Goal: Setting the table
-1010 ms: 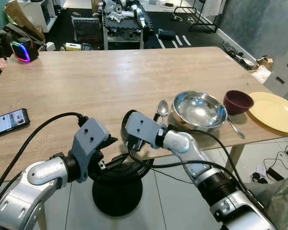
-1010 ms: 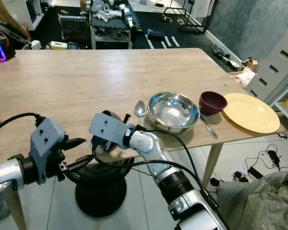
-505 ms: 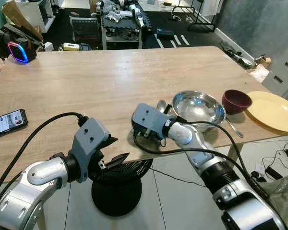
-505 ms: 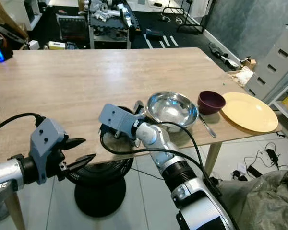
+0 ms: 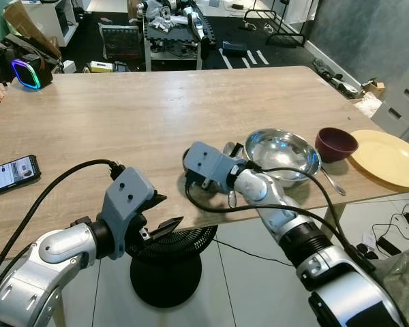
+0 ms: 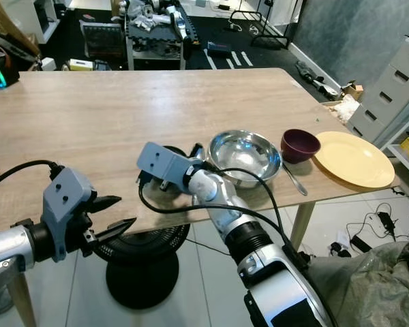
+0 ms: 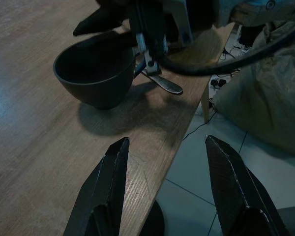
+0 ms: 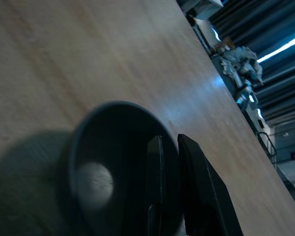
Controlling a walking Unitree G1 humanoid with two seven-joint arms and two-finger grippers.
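The right tool (image 8: 169, 189) was clenched on the rim of a dark bowl (image 7: 94, 73) near the table (image 5: 123, 129) edge. A slip there could have tipped it onto the spoon (image 7: 162, 83); the left tool (image 7: 169, 189) was held released.

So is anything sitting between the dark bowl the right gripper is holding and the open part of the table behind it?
Nothing visible does. The right gripper pinches the rim of the dark bowl near the table's front edge. The wood beyond it is bare. The spoon and steel bowl lie off to the robot's right.
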